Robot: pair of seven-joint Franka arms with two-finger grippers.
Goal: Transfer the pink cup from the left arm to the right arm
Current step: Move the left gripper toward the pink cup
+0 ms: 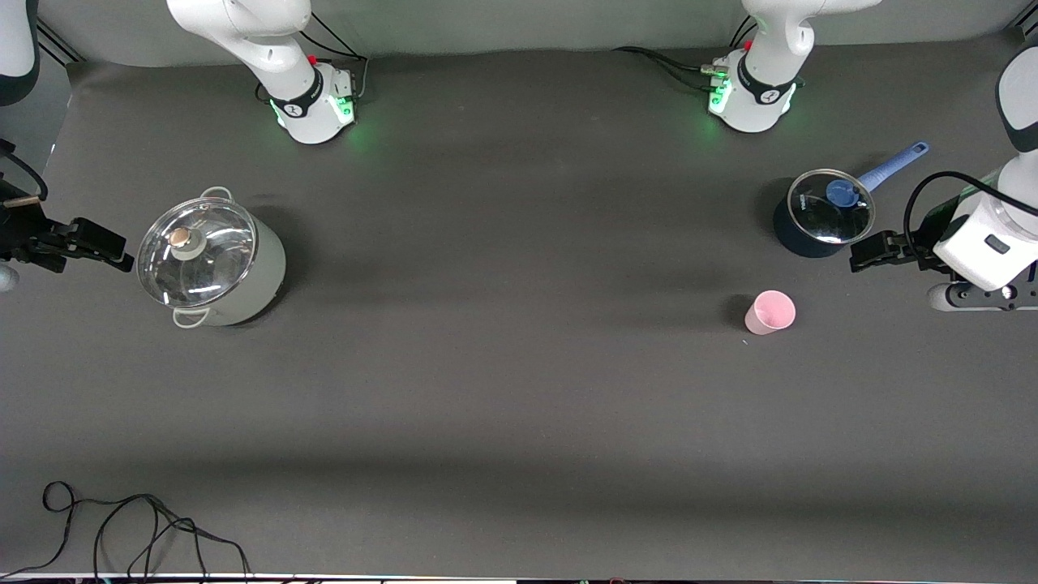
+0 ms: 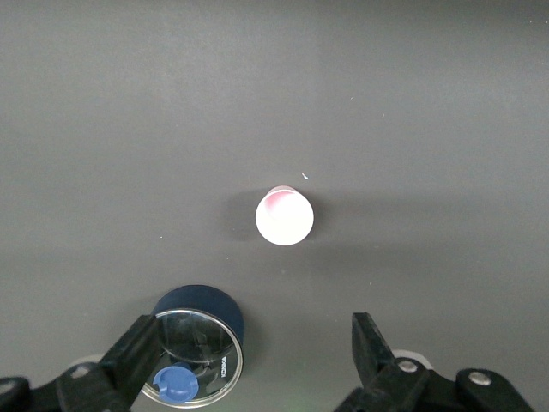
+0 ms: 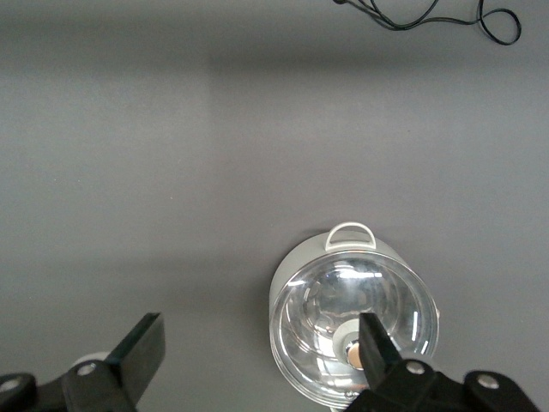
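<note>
The pink cup (image 1: 770, 312) stands upright on the dark table toward the left arm's end, a little nearer to the front camera than the blue saucepan. In the left wrist view the pink cup (image 2: 285, 216) shows from above, well apart from the fingers. My left gripper (image 2: 255, 330) hangs open and empty high over the table beside the saucepan; its hand (image 1: 969, 296) shows at the edge of the front view. My right gripper (image 3: 259, 326) is open and empty over the table beside the cream-white pot, at the right arm's end.
A cream-white pot with a glass lid (image 1: 211, 259) stands toward the right arm's end. A blue saucepan with a glass lid (image 1: 821, 212) and a long handle stands near the left arm. A loose black cable (image 1: 122, 527) lies at the table's front edge.
</note>
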